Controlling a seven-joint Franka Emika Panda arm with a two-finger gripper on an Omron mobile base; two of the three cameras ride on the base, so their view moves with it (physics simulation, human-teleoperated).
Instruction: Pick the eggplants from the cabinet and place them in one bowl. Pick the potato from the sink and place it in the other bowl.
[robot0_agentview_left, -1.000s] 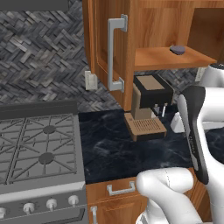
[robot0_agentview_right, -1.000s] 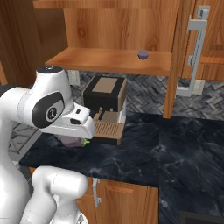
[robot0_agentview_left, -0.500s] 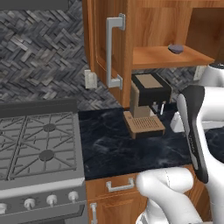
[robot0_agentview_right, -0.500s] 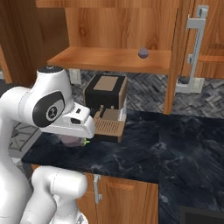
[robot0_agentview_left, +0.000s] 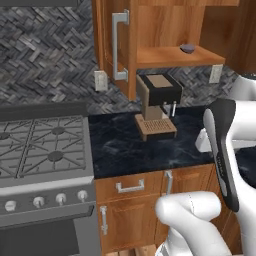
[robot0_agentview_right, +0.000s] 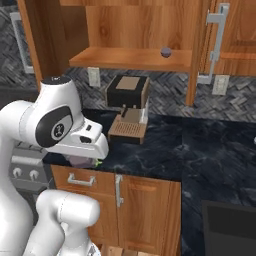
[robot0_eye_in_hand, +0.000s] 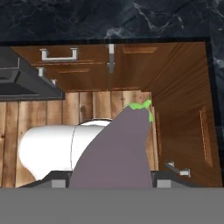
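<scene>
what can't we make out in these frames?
- Fingertips: in the hand view they show only partly, at the bottom edge on each side of the held eggplant.
- Gripper: in the right base view the arm's white link hides most of it; a purple and green bit shows beneath.
- Second eggplant on the cabinet shelf: too small for detail.

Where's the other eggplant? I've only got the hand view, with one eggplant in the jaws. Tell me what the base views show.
Observer: The second eggplant lies on the open cabinet's shelf, toward its right end in the right base view.
Operator: Report what's under that shelf.
Observer: A coffee machine stands on the dark counter just below it.
Operator: Tell me where the held eggplant sits relative to that counter.
Observer: The held eggplant hangs under the hand, near the counter's front edge, left of the coffee machine in the right base view.
</scene>
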